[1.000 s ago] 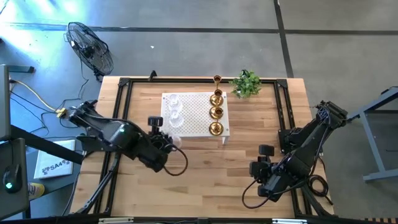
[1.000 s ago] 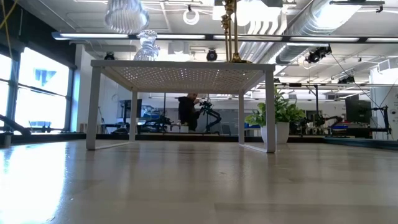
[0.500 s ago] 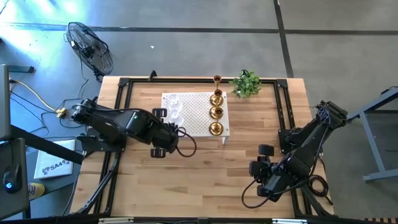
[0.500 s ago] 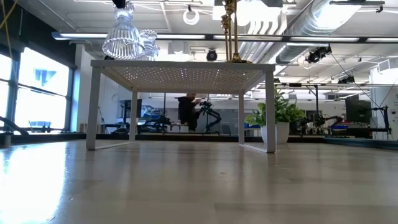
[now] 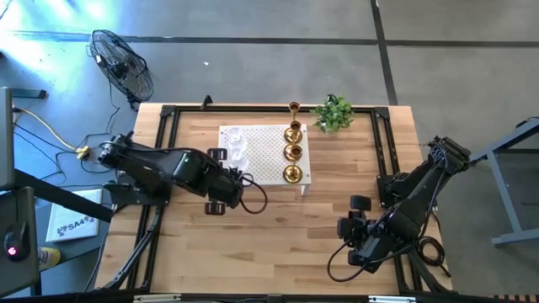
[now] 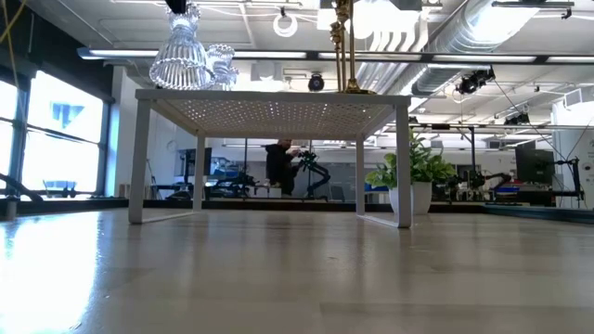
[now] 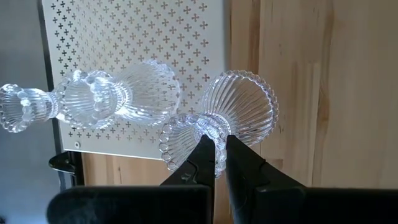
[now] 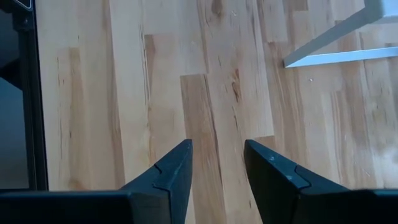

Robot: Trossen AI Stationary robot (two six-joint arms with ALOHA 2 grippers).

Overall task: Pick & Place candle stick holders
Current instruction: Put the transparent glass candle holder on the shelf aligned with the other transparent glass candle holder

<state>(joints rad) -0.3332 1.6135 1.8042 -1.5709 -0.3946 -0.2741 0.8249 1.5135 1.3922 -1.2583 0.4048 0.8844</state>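
My left gripper (image 7: 217,163) is pinched tight on the waist of a clear glass holder (image 7: 217,118), no gap showing btwn the fingers and the glass. A sec ago this holder hung high over the near-left corner of the white platform (image 5: 268,147); half a sec ago I had it down at the platform's edge, and now it has barely shifted, so the descent looks about done. In the low view the glass holder (image 6: 182,51) has its flared base close above or on the platform top (image 6: 269,96) (contact I can't confirm from that angle). Wrist cam shows the base partly past the platform edge, over bare wood, so I judge the placement needs a nudge inward before release, else it may tip off.

Just beside it on the platform stands a second clear holder (image 7: 118,96), w/ a third glass piece (image 7: 22,107) farther along.

Moving right: three gold holders (image 5: 292,151) sit in a row along the platform's right side, a fourth gold holder (image 5: 294,108) at the platform's far end, near the small plant (image 5: 333,112).

Far right, my right gripper (image 8: 217,165) waits over bare table (image 8: 211,81), fingers apart, holding nothing.
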